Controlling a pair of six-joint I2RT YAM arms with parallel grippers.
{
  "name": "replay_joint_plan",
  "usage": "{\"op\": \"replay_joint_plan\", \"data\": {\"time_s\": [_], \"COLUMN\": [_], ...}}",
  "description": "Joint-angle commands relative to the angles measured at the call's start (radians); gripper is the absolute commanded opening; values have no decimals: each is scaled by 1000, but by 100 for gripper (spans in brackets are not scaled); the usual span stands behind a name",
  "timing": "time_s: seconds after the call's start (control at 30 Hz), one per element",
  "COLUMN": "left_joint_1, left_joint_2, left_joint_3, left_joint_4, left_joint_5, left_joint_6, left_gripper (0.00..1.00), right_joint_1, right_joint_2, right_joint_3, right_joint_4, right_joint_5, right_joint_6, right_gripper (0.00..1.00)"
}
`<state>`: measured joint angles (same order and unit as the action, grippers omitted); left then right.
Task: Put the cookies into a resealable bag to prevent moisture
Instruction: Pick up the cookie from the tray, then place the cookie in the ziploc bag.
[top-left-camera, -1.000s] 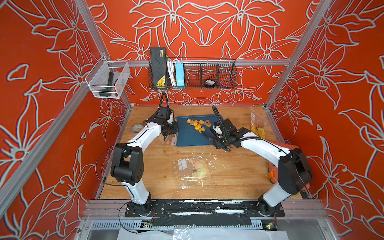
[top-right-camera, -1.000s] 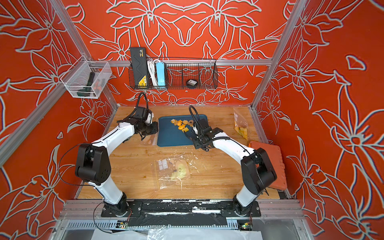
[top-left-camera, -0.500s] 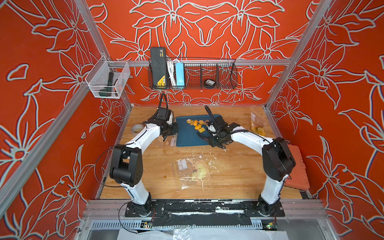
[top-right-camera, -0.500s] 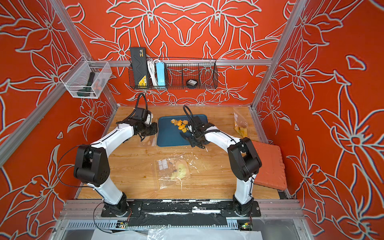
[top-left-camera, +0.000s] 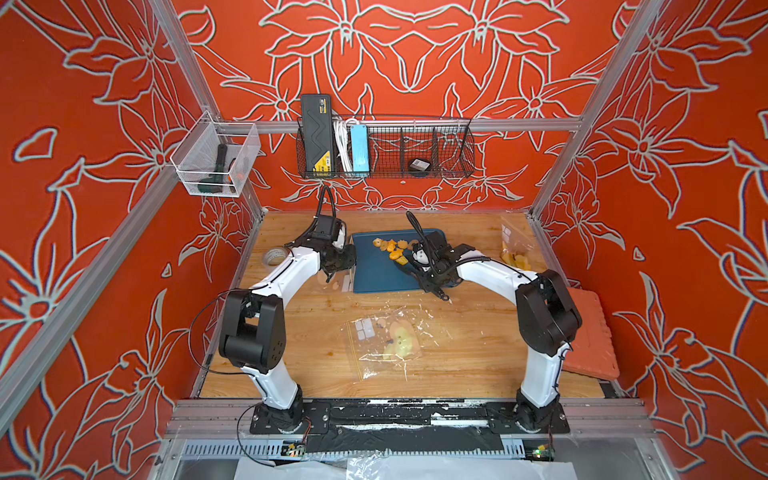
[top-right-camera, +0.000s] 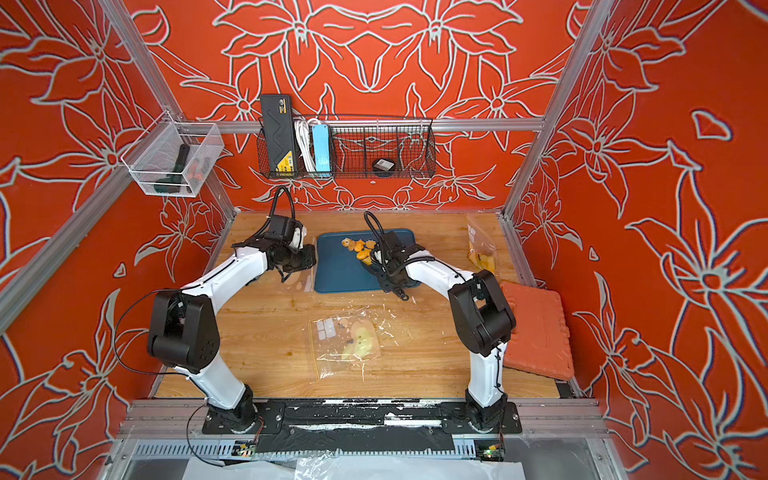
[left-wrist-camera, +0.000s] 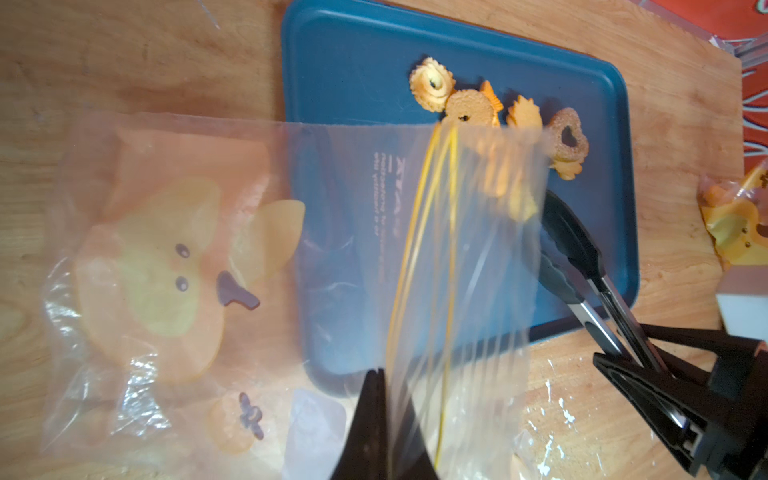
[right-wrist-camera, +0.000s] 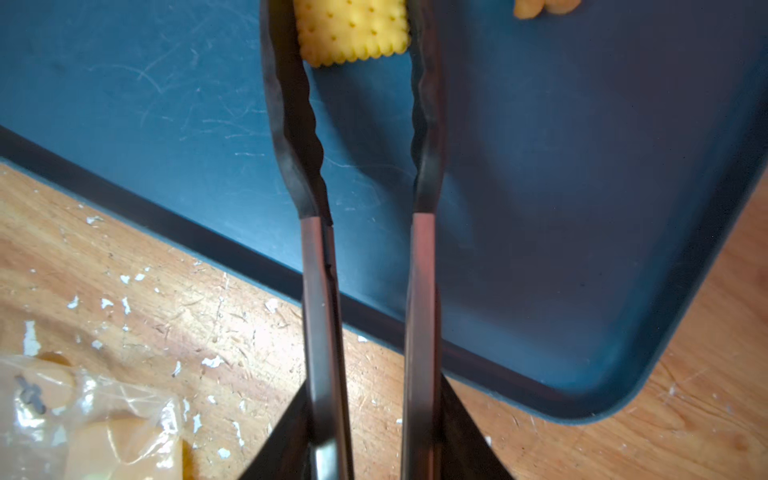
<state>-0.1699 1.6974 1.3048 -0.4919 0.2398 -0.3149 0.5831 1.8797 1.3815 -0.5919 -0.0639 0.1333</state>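
Several small orange and yellow cookies (top-left-camera: 392, 249) (top-right-camera: 358, 248) (left-wrist-camera: 469, 108) lie at the back of a blue tray (top-left-camera: 374, 278) (top-right-camera: 336, 278) (left-wrist-camera: 353, 62) (right-wrist-camera: 582, 208). My left gripper (top-left-camera: 337, 262) (top-right-camera: 297, 262) (left-wrist-camera: 381, 374) is shut on the rim of a clear resealable bag (left-wrist-camera: 415, 208), holding its mouth up at the tray's left edge. My right gripper (top-left-camera: 428, 272) (top-right-camera: 388, 272) (right-wrist-camera: 376, 415) is shut on black tongs (right-wrist-camera: 316, 270) (left-wrist-camera: 582, 257). The tong tips flank a square yellow cookie (right-wrist-camera: 351, 33), close against its two sides.
A second clear bag (top-left-camera: 386, 340) (top-right-camera: 347, 338) with a yellow print lies flat on the wooden table in front of the tray. A third bag (top-left-camera: 513, 249) (left-wrist-camera: 735, 216) leans at the back right. A tape roll (top-left-camera: 274, 255) sits left, an orange case (top-left-camera: 590, 332) right.
My right arm has carried the tongs left and back over the tray to the cookies, and the tong arms have narrowed. The left gripper and its bag have stayed put.
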Motion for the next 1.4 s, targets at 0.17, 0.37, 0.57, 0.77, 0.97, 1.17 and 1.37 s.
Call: {"op": "replay_joint_plan", "data": {"time_s": [0.17,0.37,0.57,0.77,0.97,1.17,1.37], "left_joint_1": [4,4,4,2,-5,-7,-10], "left_joint_2": [29,53,81,87,91,91,91], "left_joint_3": [2,-1,2,2,2,4,4], "left_joint_4": [5,9,1,-2,-5,-7,-8], "left_joint_5": [138,199,223,222,224,224,228], "left_joint_6": [52,64,63,65,66,70,71], "left_gripper": [0,0,0,0,0,0,0], "right_joint_1": [23,81,149,182,201,222,242], "right_joint_2": [-198,-262,-263,-244,-227,-191,-160], "right_joint_3": [-73,-62,-1,59,100,143,180], "right_joint_4": [24,24,6,-1,1,-15,-31], "right_joint_5": [52,76,120,137,108,109,111], "right_joint_6": [-60,-99,-131,-90,-74,-81,-92], "right_gripper": [39,36,36,36,35,35,34]}}
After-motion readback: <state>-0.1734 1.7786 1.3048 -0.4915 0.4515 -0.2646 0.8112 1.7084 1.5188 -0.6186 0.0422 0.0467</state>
